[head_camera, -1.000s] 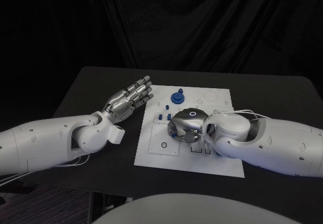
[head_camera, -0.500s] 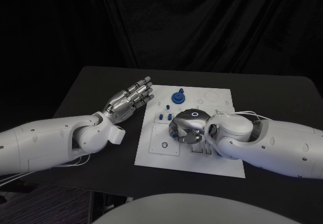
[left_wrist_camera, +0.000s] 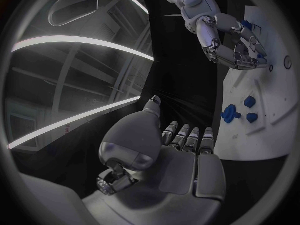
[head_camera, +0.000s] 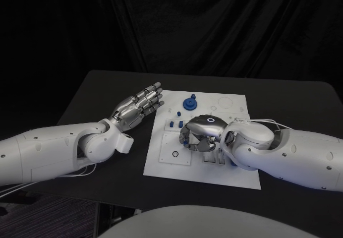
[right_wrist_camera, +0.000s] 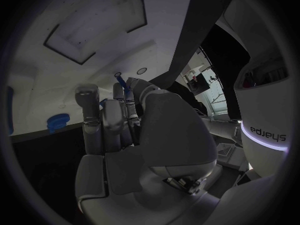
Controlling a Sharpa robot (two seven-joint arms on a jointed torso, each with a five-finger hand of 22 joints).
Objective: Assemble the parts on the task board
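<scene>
Task board (head_camera: 236,171): white plate lying flat in the middle of our head view on the black table (head_camera: 93,89), its long side running from the upper centre down towards the lower right.
Change: we see very little of it; against the earlier frames the right hand has turned a touch and stays low over the board, while the left hand has not budged.
Right hand (head_camera: 199,133): it comes in from the right edge, sitting over the board's centre with its fingers curled down and inward. In the right wrist view a slim blue part (right_wrist_camera: 122,85) stands up between the fingertips, so we read it as pinched there.
Left hand (head_camera: 136,106): flat, fingers straight and close together, pointing towards the upper right, hovering at the board's left edge and holding nothing. It does not touch the board.
Parts: a blue round part (head_camera: 189,103) lies flat near the board's top edge, and small blue pieces (head_camera: 176,124) sit just below it, left of the right hand. From the left wrist view we pick out the same blue round part (left_wrist_camera: 230,114) on the white plate (left_wrist_camera: 262,135).
</scene>
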